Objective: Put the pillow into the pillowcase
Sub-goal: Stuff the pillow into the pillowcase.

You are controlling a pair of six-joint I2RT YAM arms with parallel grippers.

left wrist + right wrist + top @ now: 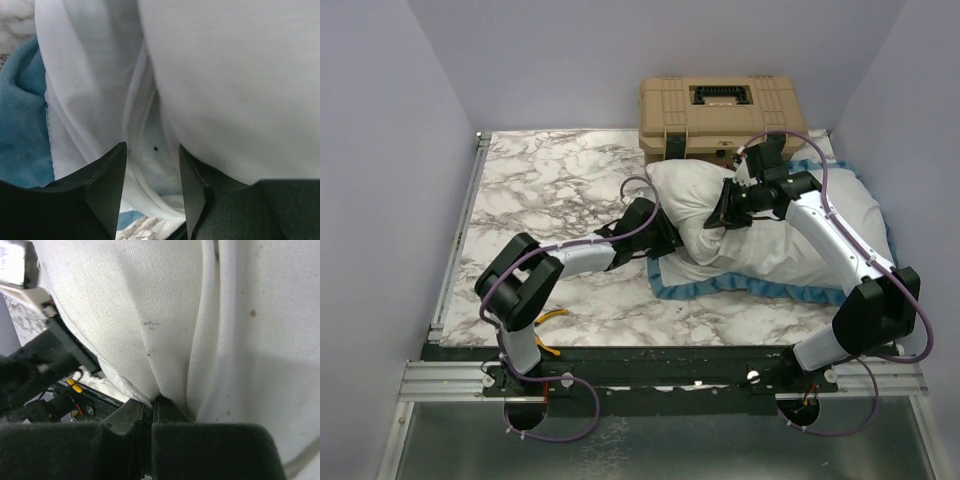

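Note:
The plump white pillow (685, 195) lies right of the table's middle, its right end on or in the pillowcase (775, 268), which shows white with a blue frilled edge. My right gripper (712, 218) reaches over the case and is shut on a pinch of the pillow's speckled fabric (125, 305), jaws (152, 401) pressed together. My left gripper (670, 243) is at the pillow's near left corner. Its fingers (151, 146) stand apart with a loose fold of the pillowcase's thin white fabric (85, 75) between them; the pillow (240, 75) bulges on the right, the blue frill (20, 115) on the left.
A tan hard case (720, 115) stands at the back edge, just behind the pillow. The marble table (550, 190) stretches to the left, bounded by a metal rail. A small yellow object (552, 318) lies near the left arm's base.

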